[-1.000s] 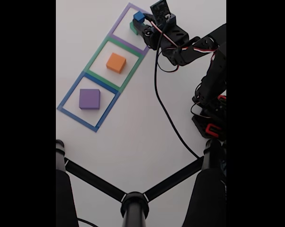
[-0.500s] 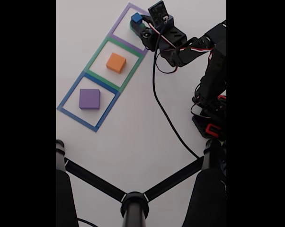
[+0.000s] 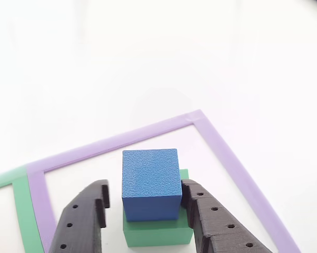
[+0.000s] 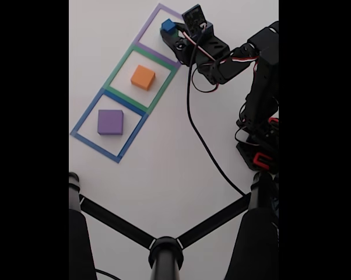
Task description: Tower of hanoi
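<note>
The blue cube (image 3: pixel 150 182) sits on top of the green block (image 3: pixel 158 233) inside the purple tape outline (image 3: pixel 116 141). My gripper (image 3: pixel 146 188) is open and straddles the cube: the right finger (image 3: pixel 211 221) is against its side, while the left finger (image 3: pixel 82 221) stands a small gap away. In the fixed view the gripper (image 4: pixel 173 32) reaches in from the right to the blue cube (image 4: pixel 167 25) at the top. The orange block (image 4: pixel 143 77) lies in the green outline. The flat purple block (image 4: pixel 110 122) lies in the blue outline.
Three tape squares run diagonally across the white table (image 4: pixel 164 163). The arm's base (image 4: pixel 258 149) stands at the right, and a black cable (image 4: pixel 203 140) trails over the table. Black stand legs (image 4: pixel 164 248) cross the bottom of the fixed view.
The gripper and the blue cube shifted slightly left and down in the fixed view, and the cube now covers the green block.
</note>
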Tool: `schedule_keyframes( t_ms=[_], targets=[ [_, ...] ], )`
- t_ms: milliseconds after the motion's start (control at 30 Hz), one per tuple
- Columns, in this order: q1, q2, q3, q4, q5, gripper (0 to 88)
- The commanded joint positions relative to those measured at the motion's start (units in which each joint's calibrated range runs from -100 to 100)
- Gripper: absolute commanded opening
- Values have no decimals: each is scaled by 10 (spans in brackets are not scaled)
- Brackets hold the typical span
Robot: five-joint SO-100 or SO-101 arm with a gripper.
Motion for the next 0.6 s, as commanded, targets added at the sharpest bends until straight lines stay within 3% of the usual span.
schedule_keyframes(
  t_ms=[0,333,567],
  targets=[
    [7,-5,-14,-20,0,196],
    [15,-34,-11,-25,0,290],
    [23,-188,-3,131,0,293]
  ],
)
